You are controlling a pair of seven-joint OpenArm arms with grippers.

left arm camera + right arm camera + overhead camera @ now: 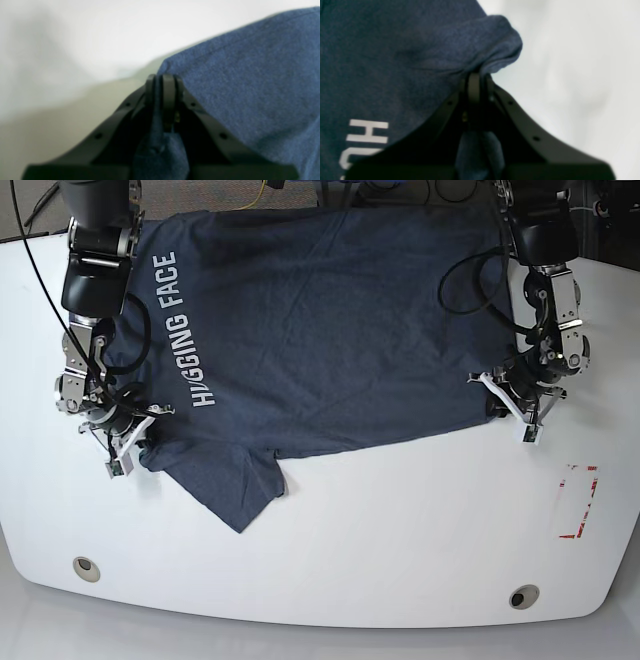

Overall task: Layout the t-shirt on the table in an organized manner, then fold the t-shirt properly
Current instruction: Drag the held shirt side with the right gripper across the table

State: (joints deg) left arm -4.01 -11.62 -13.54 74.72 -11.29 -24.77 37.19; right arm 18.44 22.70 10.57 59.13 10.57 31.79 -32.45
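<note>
The dark navy t-shirt (320, 330) lies spread on the white table (400, 530), its white "HUGGING FACE" lettering facing up near the left side. One sleeve (235, 490) points toward the front edge. My right gripper (138, 440) is at the shirt's front left corner and is shut on a bunched fold of the t-shirt (495, 42); in the right wrist view the right gripper (478, 80) has cloth showing between its jaws. My left gripper (500, 402) is at the shirt's right edge. In the left wrist view the left gripper (163, 82) is shut on the t-shirt (250, 82), pinching its corner.
A red tape rectangle (578, 500) marks the table at the right. Two round grommet holes (86, 568) (519, 597) sit near the front edge. Black cables run along both arms, and more cables lie behind the table at the top.
</note>
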